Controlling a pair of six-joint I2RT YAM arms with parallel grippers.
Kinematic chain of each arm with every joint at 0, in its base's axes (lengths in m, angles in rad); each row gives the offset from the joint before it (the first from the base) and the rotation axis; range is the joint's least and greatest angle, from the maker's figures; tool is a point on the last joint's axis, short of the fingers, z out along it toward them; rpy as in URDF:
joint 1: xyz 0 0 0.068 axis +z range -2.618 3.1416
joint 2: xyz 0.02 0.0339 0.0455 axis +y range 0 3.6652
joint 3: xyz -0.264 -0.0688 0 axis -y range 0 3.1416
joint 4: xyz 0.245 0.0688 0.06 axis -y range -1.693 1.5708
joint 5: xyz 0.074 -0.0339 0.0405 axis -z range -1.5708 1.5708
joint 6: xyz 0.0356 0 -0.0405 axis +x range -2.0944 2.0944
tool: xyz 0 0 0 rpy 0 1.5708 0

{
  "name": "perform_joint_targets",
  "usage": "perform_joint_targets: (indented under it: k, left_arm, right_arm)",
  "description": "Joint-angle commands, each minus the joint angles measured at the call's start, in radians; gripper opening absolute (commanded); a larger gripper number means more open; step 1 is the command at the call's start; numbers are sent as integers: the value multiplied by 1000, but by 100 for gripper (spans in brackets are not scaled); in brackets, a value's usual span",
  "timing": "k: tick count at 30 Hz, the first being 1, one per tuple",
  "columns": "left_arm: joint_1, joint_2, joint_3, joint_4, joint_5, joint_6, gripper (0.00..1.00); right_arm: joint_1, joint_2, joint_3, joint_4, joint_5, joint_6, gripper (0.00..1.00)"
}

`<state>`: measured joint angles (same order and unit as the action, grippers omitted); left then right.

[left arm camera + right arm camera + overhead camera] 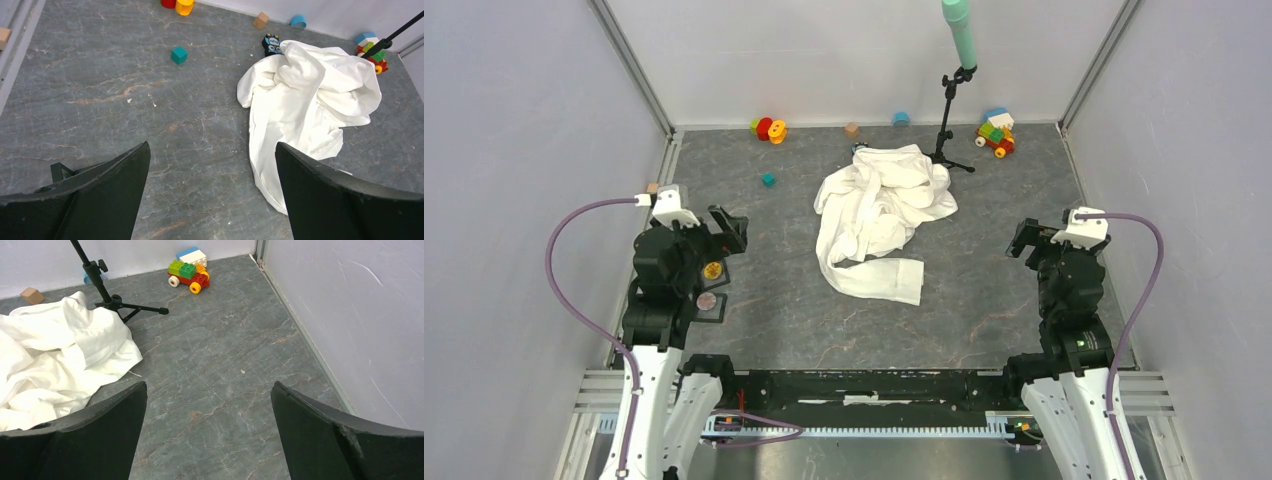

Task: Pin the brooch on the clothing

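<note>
Both tools hang wide apart and empty over the left and right sides of the grey stone-patterned bench. The left tool has the crumpled white thin-fabric button-up shirt ahead and to its right, and the right tool has it ahead and to its left. The round yellow and pink pieces, by their look the brooches, lie in black square trays by the left arm. Your step in hand appears to be fetching one. Send the left tool back, lower it with the fingers straddling the brooch, and close on its edges. Have the right tool draw one fold flat, since heaped thin fabric will likely slide under a pin. Keep clear of the black tripod stand just beyond the shirt.
</note>
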<state>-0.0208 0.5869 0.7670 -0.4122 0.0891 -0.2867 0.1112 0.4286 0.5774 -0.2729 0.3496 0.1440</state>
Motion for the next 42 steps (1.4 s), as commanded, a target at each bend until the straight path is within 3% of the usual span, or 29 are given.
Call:
perform_joint_targets:
  k: [1,12,14,16,19,23,31,35,42]
  left_arm:
    - [5,15,-4,39,23,-55,100]
    - [5,13,-40,53,105,-25,100]
    - [0,26,-55,80,230,8,100]
    - [-12,57,-59,81,271,9,100]
    - [-61,89,-52,63,273,9,100]
    - [-189,110,-45,38,198,-15,100]
    - [-601,275,-124,217,-2,-183,100]
    - [-663,349,-177,301,-34,-269,100]
    - [-719,355,-415,551,-61,-427,100]
  right_arm:
    - [-1,5,1,11,-7,-5,98]
    - [-1,28,-27,38,-114,18,98]
    - [0,41,-46,58,-211,8,98]
    - [-1,62,-76,88,-339,14,98]
    - [-1,125,-127,142,-530,45,99]
    - [4,255,-148,158,-657,60,92]
    - [183,439,-189,227,-555,109,92]
    - [307,514,-187,313,-496,150,83]
    - [454,707,-148,384,-423,172,73]
